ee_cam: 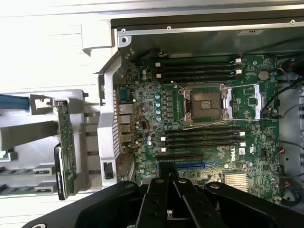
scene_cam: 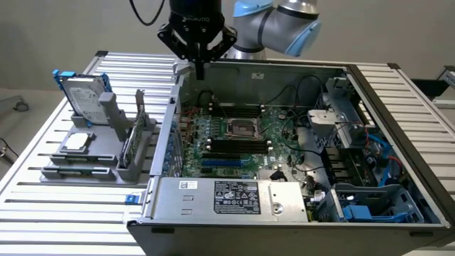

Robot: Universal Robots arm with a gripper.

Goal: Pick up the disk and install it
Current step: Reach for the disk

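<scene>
Exterior view: the black gripper [scene_cam: 200, 72] hangs above the inside of the open grey sheet-metal computer case [scene_cam: 284, 74], toward the side on the exterior view's left. Its fingers are pressed together w/ nothing betw. them. The flat silver-grey metal disk [scene_cam: 84, 98], w/ white label and bright blue plastic carrier, stands upright in a grey plastic rack [scene_cam: 78, 173] outside the case, well apart from the gripper. A small square silver chip [scene_cam: 76, 141] and a thin green circuit card [scene_cam: 130, 140] sit in the same rack. A green motherboard [scene_cam: 235, 144] lies on the case floor.

Wrist view: the closed gripper [ee_cam: 167, 175] is above the motherboard [ee_cam: 204, 118] inside the case. The green card [ee_cam: 66, 147] stands on edge just outside the case wall. A blue strip [ee_cam: 14, 102] beyond it is prob. the disk's carrier, too cut off to be sure.
</scene>
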